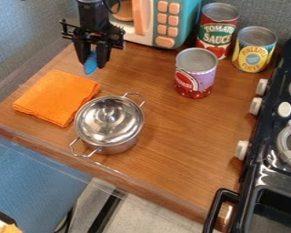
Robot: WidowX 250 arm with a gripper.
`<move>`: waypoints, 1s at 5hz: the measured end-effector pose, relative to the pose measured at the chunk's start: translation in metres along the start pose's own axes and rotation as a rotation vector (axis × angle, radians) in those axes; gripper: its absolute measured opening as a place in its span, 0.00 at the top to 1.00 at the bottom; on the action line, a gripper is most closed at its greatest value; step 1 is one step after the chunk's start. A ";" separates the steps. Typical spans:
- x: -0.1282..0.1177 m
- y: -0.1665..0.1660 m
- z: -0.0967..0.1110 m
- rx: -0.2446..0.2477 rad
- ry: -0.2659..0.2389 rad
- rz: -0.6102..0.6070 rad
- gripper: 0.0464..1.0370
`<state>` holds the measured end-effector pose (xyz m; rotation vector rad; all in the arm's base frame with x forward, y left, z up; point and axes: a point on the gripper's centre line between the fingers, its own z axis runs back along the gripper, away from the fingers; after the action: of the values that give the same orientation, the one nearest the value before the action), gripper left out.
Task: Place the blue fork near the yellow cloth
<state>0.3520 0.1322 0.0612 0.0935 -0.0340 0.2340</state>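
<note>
So the black gripper (92, 63) is hanging over the tabletop's back left corner, fingers clamped on the blue fork (91, 64), which points downward. The orange cloth (57, 97) sits toward the left edge, nearer the front than the fork, with a lidded steel pot (109, 122) right beside it.

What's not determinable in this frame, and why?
All camera view:
- Blue object: upper part hidden by the gripper; can't confirm it's a fork.
- Pot: inside hidden by its lid.
- Toy microwave: top cut off by top edge.
- Stove: far side cut off by right edge.
</note>
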 end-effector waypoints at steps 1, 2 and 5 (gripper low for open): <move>0.002 -0.003 -0.018 -0.009 0.044 -0.014 0.61; 0.001 -0.017 -0.026 -0.013 0.067 -0.047 0.61; 0.004 -0.038 -0.025 -0.026 0.053 -0.082 0.22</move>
<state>0.3648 0.0990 0.0329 0.0629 0.0199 0.1541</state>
